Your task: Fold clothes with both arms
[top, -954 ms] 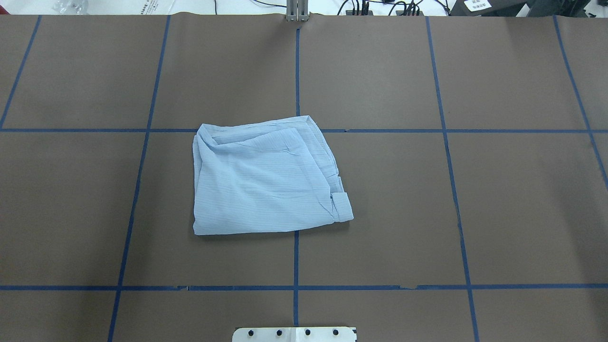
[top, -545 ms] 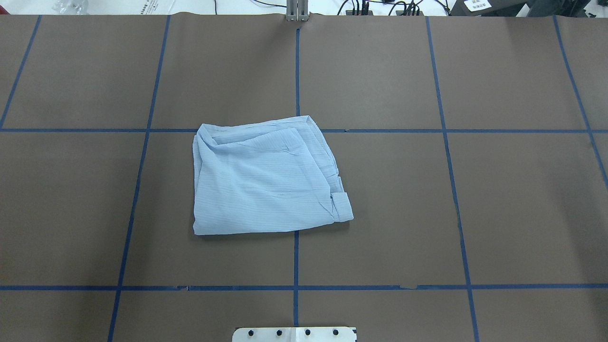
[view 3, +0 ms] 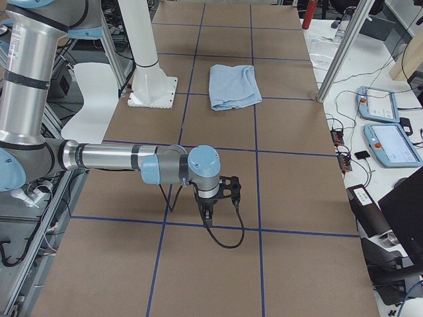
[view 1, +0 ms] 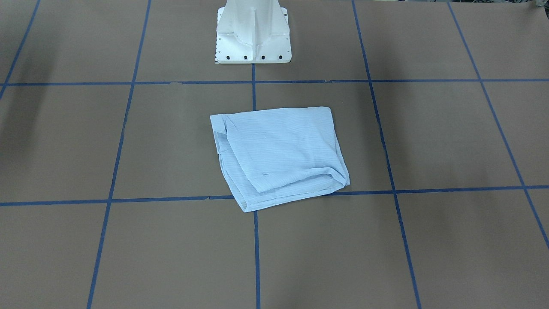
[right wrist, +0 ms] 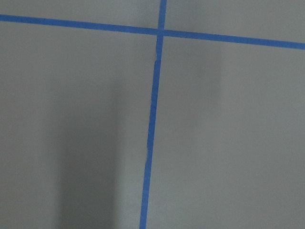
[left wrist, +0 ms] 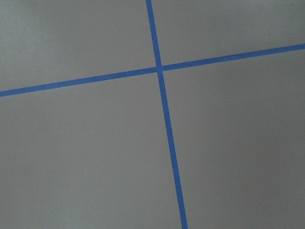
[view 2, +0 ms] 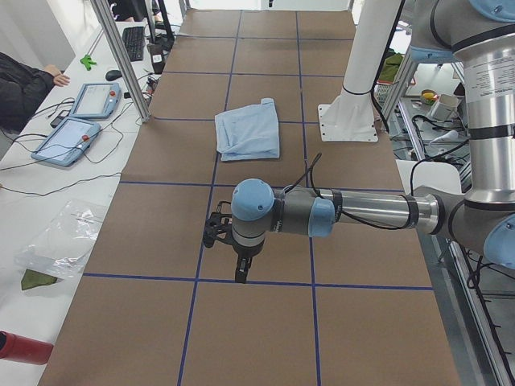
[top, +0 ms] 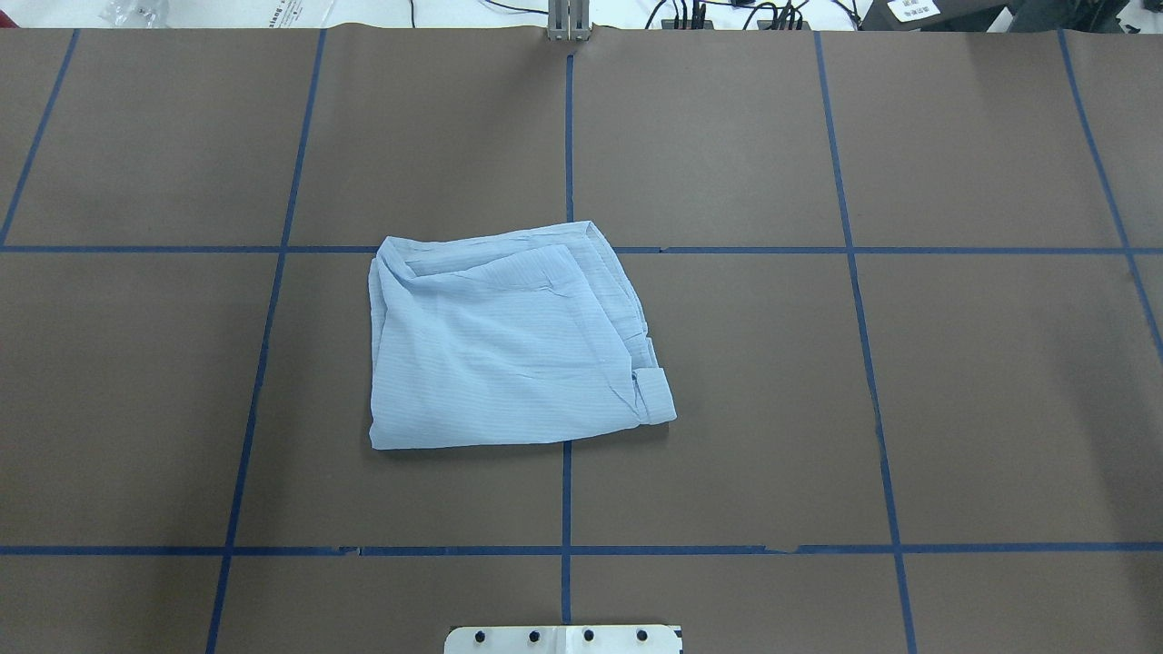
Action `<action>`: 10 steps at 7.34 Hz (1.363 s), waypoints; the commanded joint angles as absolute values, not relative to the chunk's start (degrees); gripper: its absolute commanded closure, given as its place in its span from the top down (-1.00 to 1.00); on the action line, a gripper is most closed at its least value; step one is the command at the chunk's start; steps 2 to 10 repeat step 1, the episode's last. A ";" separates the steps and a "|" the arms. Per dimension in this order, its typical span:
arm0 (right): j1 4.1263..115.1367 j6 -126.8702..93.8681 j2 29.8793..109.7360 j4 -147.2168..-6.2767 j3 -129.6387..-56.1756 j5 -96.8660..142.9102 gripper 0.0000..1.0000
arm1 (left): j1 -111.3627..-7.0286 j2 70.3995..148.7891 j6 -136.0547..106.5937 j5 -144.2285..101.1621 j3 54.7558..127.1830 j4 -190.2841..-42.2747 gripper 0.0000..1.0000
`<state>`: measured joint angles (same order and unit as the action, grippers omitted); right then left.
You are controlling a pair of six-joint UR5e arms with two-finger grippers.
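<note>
Brown table (top: pixel 999 381) holds the folded shirt (top: pixel 500 354) — only side views show left arm (view 2: pixel 362 213), right arm (view 3: pixel 112 157); jaws' state unclear.

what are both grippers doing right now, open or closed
Left gripper: cannot tell if open or shut; not on the shirt.
Right gripper: cannot tell either; also clear of the shirt.

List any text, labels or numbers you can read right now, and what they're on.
Nothing is legible.
White sheet, far side: print too blurred.
White label on the black object: too small.
Pendant screens: unreadable.
Shirt: no label showing.
</note>
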<state>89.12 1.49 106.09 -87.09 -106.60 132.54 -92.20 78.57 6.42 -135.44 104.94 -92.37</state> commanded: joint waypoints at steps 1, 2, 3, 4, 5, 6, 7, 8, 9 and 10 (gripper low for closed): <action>89.12 1.49 106.26 -87.10 -106.61 132.54 1.00 | -92.20 78.57 6.33 -135.35 104.94 -92.37 1.00; 89.12 1.49 106.26 -87.10 -106.61 132.54 1.00 | -92.20 78.57 6.33 -135.35 104.94 -92.37 1.00; 89.12 1.49 106.26 -87.10 -106.61 132.54 1.00 | -92.20 78.57 6.33 -135.35 104.94 -92.37 1.00; 89.12 1.49 106.26 -87.10 -106.61 132.54 1.00 | -92.20 78.57 6.33 -135.35 104.94 -92.37 1.00; 89.12 1.49 106.26 -87.10 -106.61 132.54 1.00 | -92.20 78.57 6.33 -135.35 104.94 -92.37 1.00; 89.12 1.49 106.26 -87.10 -106.61 132.54 1.00 | -92.20 78.57 6.33 -135.35 104.94 -92.37 1.00; 89.12 1.49 106.26 -87.10 -106.61 132.54 1.00 | -92.20 78.57 6.33 -135.35 104.94 -92.37 1.00; 89.12 1.49 106.26 -87.10 -106.61 132.54 1.00 | -92.20 78.57 6.33 -135.35 104.94 -92.37 1.00; 89.12 1.49 106.26 -87.10 -106.61 132.54 1.00 | -92.20 78.57 6.33 -135.35 104.94 -92.37 1.00; 89.12 1.49 106.26 -87.10 -106.61 132.54 1.00 | -92.20 78.57 6.33 -135.35 104.94 -92.37 1.00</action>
